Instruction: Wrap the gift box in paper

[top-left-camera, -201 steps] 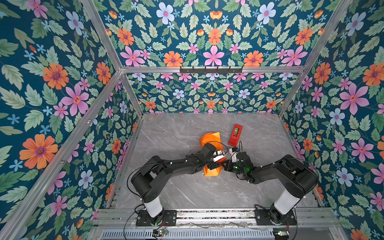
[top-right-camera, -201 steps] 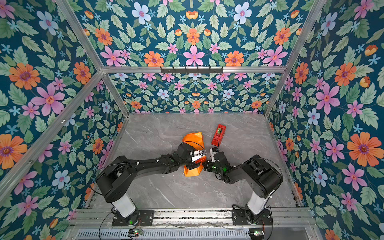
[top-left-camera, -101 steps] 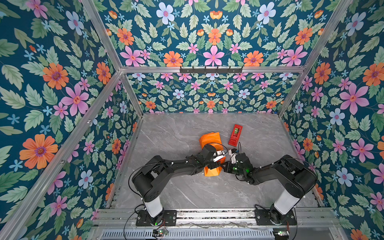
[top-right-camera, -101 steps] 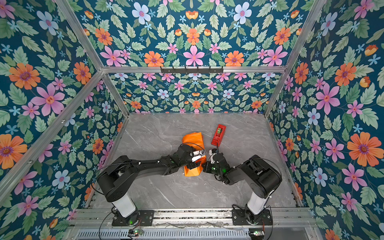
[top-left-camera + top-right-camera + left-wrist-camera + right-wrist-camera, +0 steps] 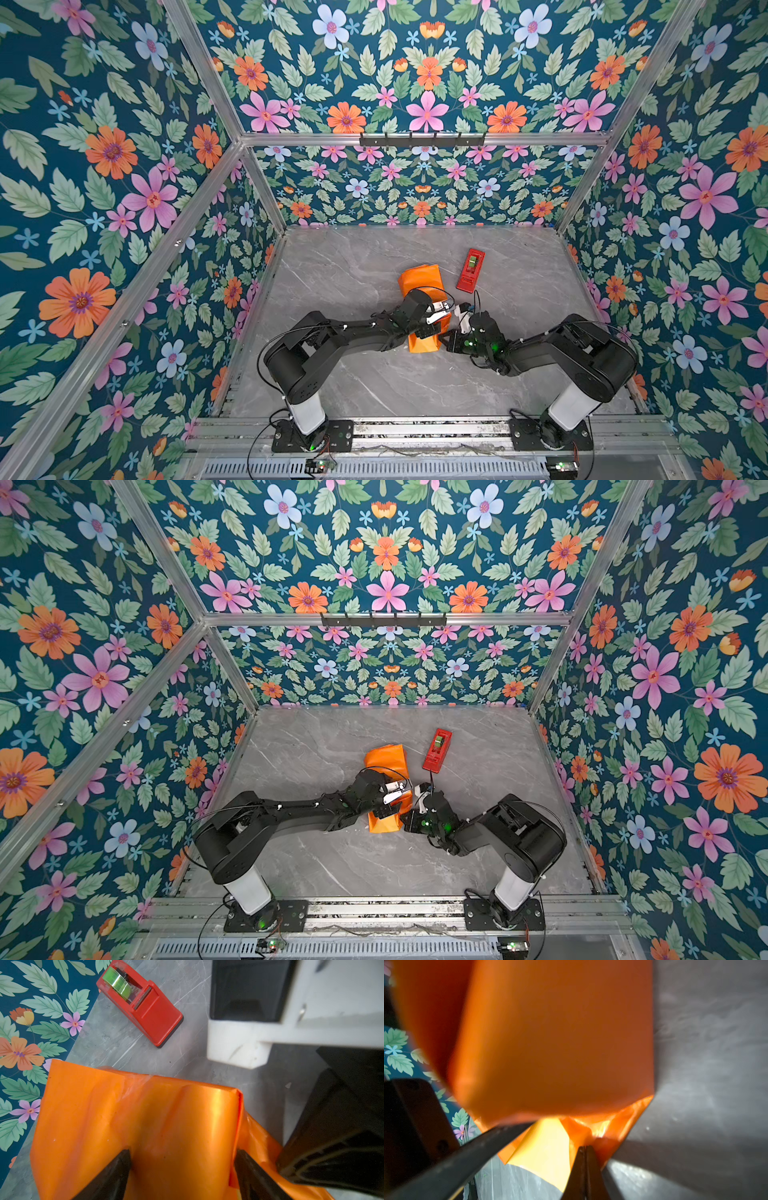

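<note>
A: "Where's our box?"

B: "Mid-table, hidden under paper [image 5: 419, 277], dispenser [image 5: 470, 270] at 1 o'clock. Left gripper [image 5: 181, 1155], jaws spread, likely pins it for us; right gripper [image 5: 584, 1149], jaws pressed together, meets its 5 o'clock end."

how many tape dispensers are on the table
1. The red tape dispenser lies on the grey table, just right of the orange paper's far end in both top views, not touching it. The left arm and right arm cover some table, so another may be hidden.

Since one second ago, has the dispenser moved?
No. In both top views the dispenser keeps the same place and angle relative to the back wall.
</note>
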{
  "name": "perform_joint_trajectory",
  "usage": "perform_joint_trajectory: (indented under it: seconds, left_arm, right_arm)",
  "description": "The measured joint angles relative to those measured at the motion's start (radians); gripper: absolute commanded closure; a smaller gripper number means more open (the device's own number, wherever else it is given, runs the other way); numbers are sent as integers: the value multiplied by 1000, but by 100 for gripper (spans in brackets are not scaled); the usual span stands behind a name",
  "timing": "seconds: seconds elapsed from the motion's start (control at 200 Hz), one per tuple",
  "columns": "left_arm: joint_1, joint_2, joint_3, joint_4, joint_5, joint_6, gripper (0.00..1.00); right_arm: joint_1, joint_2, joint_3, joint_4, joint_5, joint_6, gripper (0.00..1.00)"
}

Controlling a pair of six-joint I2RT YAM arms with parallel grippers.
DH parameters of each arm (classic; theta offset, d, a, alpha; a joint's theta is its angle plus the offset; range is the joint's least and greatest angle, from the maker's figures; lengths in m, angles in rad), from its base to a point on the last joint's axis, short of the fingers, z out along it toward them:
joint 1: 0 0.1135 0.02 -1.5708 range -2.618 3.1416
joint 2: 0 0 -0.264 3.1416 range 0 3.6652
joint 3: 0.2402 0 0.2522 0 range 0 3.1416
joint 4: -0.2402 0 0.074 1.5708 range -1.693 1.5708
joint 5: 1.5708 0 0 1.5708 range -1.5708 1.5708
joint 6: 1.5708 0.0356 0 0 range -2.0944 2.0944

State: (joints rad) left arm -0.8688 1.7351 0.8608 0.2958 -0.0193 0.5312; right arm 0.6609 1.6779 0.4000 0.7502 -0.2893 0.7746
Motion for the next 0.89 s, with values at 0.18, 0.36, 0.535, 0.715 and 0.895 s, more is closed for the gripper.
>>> perform_joint_trajectory:
  seconds: [0.18,0.36,0.535,0.715,0.895]
  left_arm:
    - [0,-4,-4,-1,-8,3,19]
    - [0,-4,-4,-1,-9,6,19]
    - [0,-4,-5,-1,-9,8,20]
    - [0,-6,-8,-1,-11,15,20]
    - [0,-6,-6,-3,-12,18,20]
  right_arm:
    - [14,-23,-10,-21,-14,0,100]
    - [13,-55,28,-84,-10,-6,100]
    - [-17,-54,66,-103,20,-20,100]
    - [-40,-37,72,-102,36,-24,100]
    - [-43,12,61,-77,20,-27,100]
